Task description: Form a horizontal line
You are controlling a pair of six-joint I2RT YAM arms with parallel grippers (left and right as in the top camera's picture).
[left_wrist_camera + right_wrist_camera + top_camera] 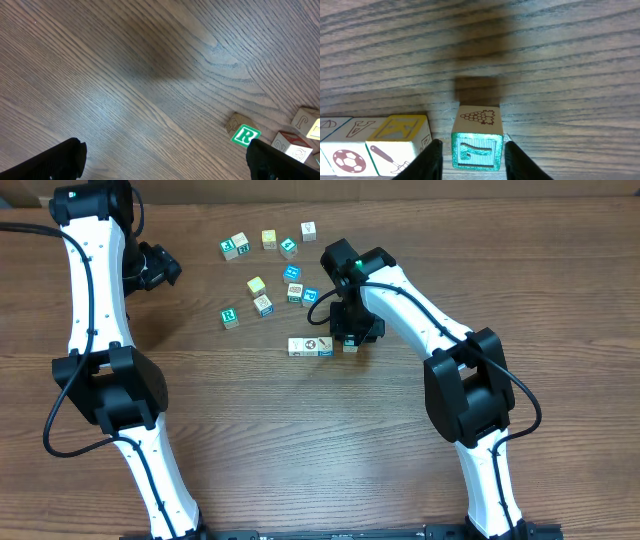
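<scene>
Right tool [472, 156] straddled the teal cube [476, 137] narrowly, jaws slightly slack, on the tabletop [545, 60] just beside the horizontal line [375, 142] at its 9 o'clock. Cube looked light, rigid, smooth; opposite flat sides suited pinching.

One cube [476, 145] sits on the tabletop [555, 60] between the right jaws; the row [370, 145] lies just left of them.
</scene>
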